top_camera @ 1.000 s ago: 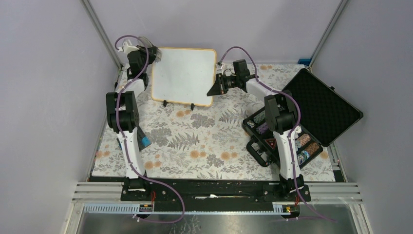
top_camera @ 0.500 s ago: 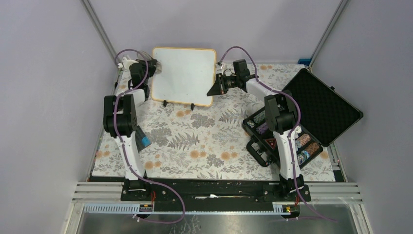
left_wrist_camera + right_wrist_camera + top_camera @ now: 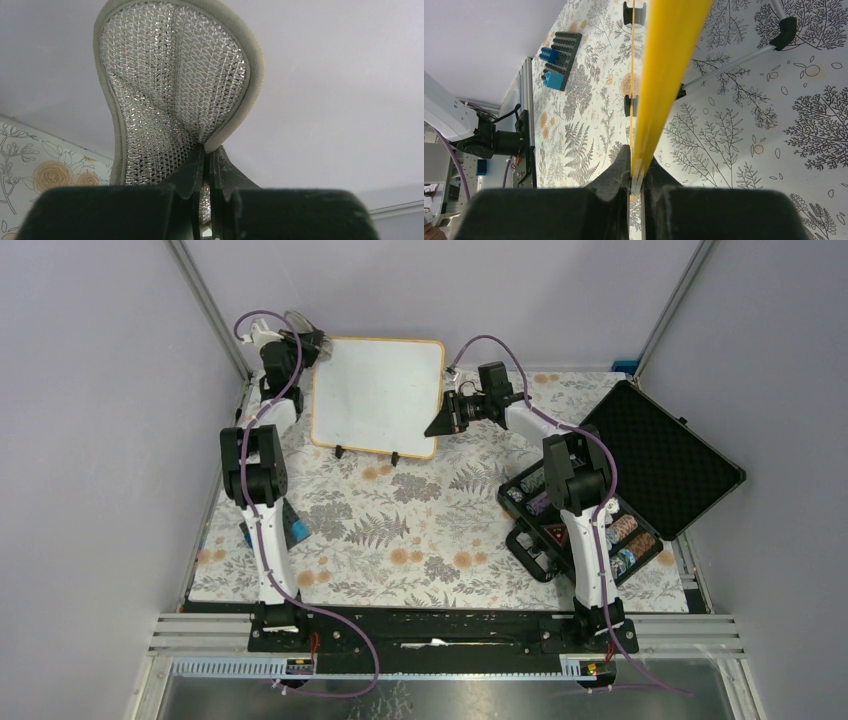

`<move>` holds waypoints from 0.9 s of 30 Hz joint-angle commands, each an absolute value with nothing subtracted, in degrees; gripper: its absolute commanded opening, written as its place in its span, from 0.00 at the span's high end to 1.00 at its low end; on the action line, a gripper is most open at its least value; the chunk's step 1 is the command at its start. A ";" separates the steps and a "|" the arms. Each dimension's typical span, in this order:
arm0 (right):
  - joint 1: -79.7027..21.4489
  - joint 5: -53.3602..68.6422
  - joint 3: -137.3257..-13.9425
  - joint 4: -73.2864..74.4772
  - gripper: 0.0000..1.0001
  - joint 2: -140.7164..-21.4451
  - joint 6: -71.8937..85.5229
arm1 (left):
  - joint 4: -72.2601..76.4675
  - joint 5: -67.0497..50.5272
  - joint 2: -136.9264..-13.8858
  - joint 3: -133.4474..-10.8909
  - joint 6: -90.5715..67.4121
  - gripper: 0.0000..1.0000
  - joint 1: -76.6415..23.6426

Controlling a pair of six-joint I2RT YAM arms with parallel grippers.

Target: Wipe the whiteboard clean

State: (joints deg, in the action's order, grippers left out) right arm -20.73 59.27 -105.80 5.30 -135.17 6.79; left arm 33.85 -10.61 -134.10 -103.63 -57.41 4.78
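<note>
While the right pincer point(image 3: 636, 167) grips the whiteboard point(image 3: 377, 390), the case point(image 3: 660, 462) holds chips point(image 3: 628, 530).

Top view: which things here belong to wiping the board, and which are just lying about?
For the job:
whiteboard, its right edge gripped by the right claw
silver mesh pad, pinched in the left claw

Lying about:
open black case and the small items in it
blue and black building blocks
</note>
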 commanded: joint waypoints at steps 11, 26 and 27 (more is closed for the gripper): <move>-25.45 62.47 -104.06 12.59 1.00 -135.66 -6.24 | 27.59 -3.02 -128.75 -79.62 -58.75 1.00 2.61; -25.49 62.43 -104.11 12.51 1.00 -135.66 -6.20 | 17.70 -9.23 -139.66 -110.23 -55.68 1.00 1.21; -25.49 62.34 -104.15 12.61 1.00 -135.62 -6.20 | 17.01 -8.99 -139.74 -110.89 -54.94 1.00 1.07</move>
State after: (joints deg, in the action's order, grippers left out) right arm -20.80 59.42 -105.80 5.10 -135.17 7.77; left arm 30.41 -6.02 -133.56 -103.15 -58.67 3.88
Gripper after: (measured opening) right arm 0.083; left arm 0.036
